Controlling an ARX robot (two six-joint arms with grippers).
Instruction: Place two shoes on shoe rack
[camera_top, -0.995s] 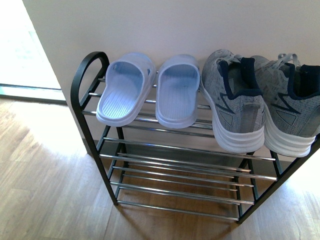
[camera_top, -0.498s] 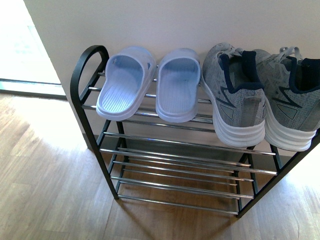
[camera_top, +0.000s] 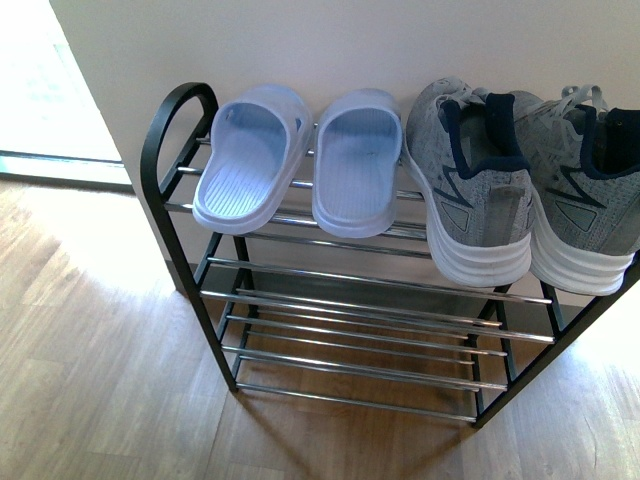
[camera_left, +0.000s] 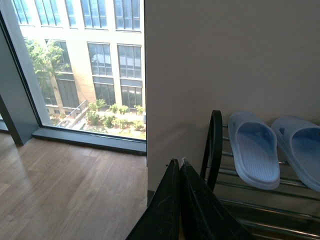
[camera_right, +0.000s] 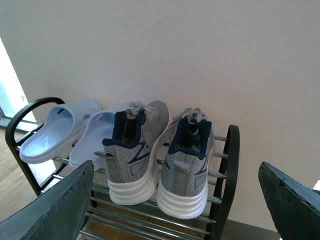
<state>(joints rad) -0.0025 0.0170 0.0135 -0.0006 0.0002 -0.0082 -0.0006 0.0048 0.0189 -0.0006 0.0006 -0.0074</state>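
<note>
- The rack (camera_top: 180, 150) stands against a pale wall (camera_top: 350, 40) on a wood floor (camera_top: 90, 380); its black loop end rises at the left, and chrome bars run across in tiers.
- On the top tier sit four items, heels facing out over the front bars.
- Two light blue slippers (camera_top: 250, 165) lie side by side at the left end of that tier, almost touching.
- Two grey sneakers (camera_top: 480, 200) with navy collars and white soles stand just beside the slippers and fill the right end; the rightmost one is cut off by the front view's edge.
- The lower tiers hold nothing that I can see.
- The left gripper (camera_left: 180, 165) has its dark fingers pressed together, holding nothing, near the rack's left loop.
- The right gripper (camera_right: 175, 195) is spread wide, empty, with the sneakers framed between its fingers (camera_right: 55, 205), seemingly well apart from them.
- A window (camera_left: 75, 65) shows in the left wrist view.
</note>
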